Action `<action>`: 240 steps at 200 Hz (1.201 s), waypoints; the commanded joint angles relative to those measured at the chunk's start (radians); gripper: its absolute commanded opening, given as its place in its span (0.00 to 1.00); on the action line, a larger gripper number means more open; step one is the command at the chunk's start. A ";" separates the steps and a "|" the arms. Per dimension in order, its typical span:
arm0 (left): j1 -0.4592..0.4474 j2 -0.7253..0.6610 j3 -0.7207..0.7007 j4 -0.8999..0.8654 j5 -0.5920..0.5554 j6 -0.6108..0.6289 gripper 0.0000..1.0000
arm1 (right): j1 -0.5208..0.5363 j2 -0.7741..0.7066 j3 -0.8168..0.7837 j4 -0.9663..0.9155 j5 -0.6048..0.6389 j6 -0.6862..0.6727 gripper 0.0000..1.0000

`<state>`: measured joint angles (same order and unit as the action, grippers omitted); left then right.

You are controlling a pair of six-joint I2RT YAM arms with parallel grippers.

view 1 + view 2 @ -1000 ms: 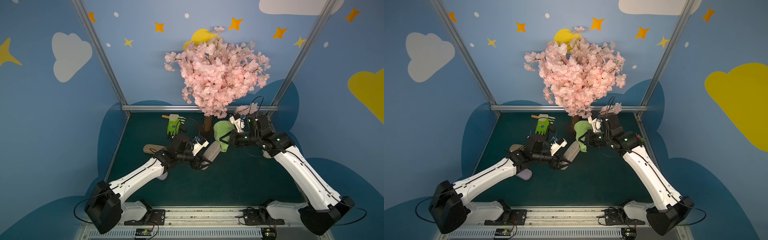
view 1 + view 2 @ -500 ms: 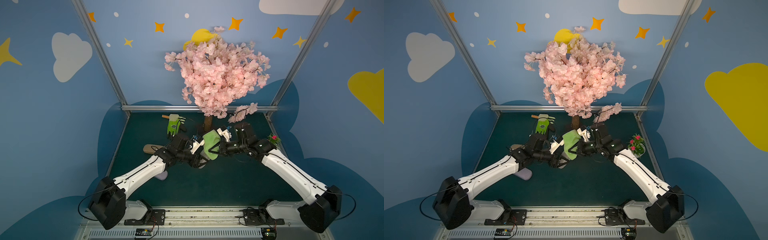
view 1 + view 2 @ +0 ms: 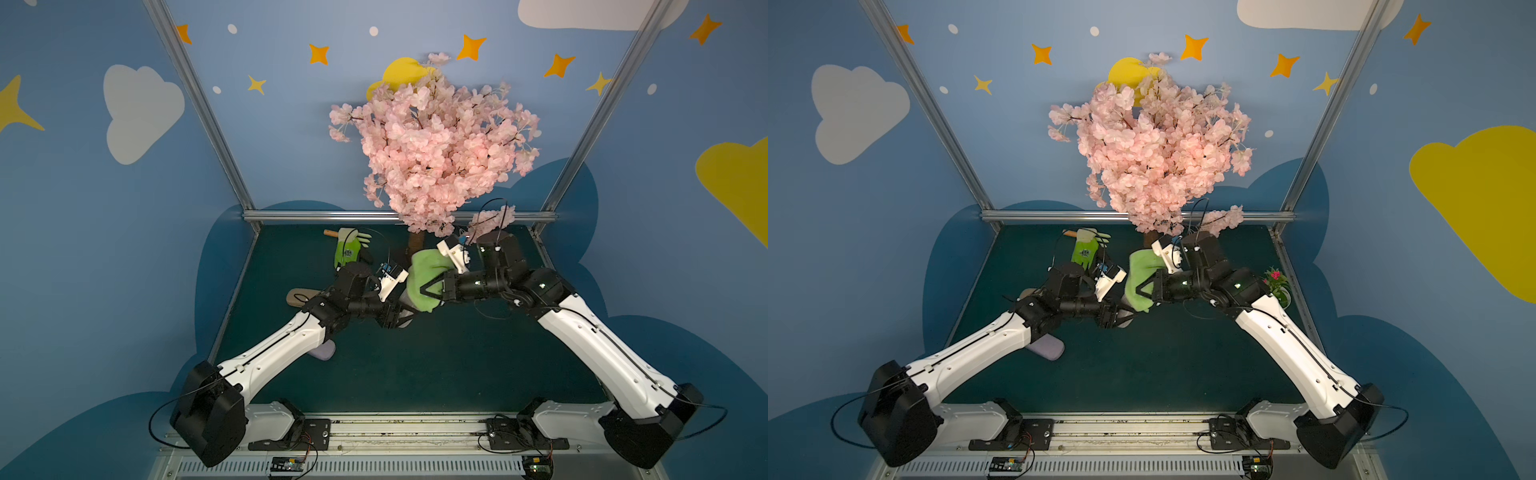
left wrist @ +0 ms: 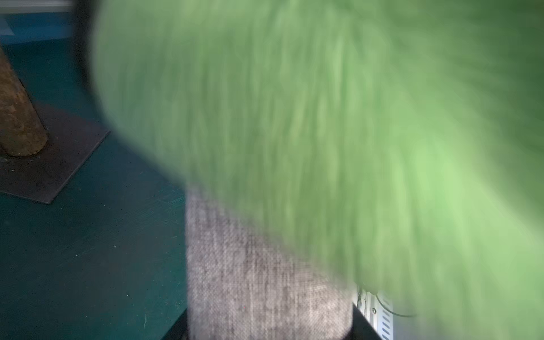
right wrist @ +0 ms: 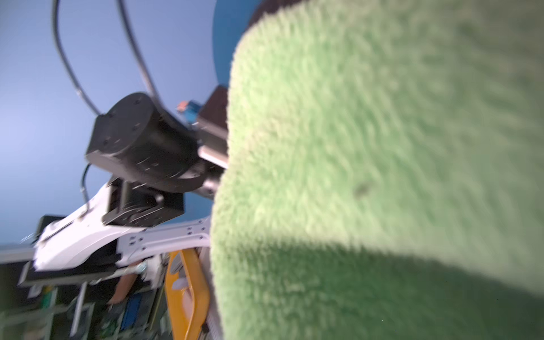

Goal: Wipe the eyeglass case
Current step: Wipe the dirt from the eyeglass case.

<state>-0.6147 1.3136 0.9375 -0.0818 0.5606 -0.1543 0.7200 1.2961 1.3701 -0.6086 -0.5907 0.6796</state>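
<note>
Green cloth, pinched tight in the right gripper, has swung across and now drapes over the grey eyeglass case clasped in mid-air by the left gripper, so wiping looks underway.

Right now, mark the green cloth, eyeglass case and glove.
green cloth (image 3: 426, 266): in a top view, upper fold.
eyeglass case (image 4: 265, 279): left wrist view, grey fabric side.
glove (image 3: 347, 253): in a top view, green part.
</note>
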 commanded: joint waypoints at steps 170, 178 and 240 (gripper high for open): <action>-0.002 -0.025 0.007 0.080 0.088 0.045 0.17 | -0.279 -0.014 -0.106 0.125 -0.146 0.146 0.00; -0.002 -0.018 0.019 0.076 0.085 0.052 0.17 | -0.213 0.008 -0.104 0.148 -0.152 0.179 0.00; 0.000 -0.011 0.058 0.074 0.013 0.079 0.15 | -0.221 0.012 -0.272 0.272 -0.251 0.282 0.00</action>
<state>-0.6025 1.3140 0.9108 -0.1886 0.5850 -0.1131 0.5240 1.3331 1.1439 -0.2611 -0.6601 0.9508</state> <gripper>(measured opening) 0.607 0.092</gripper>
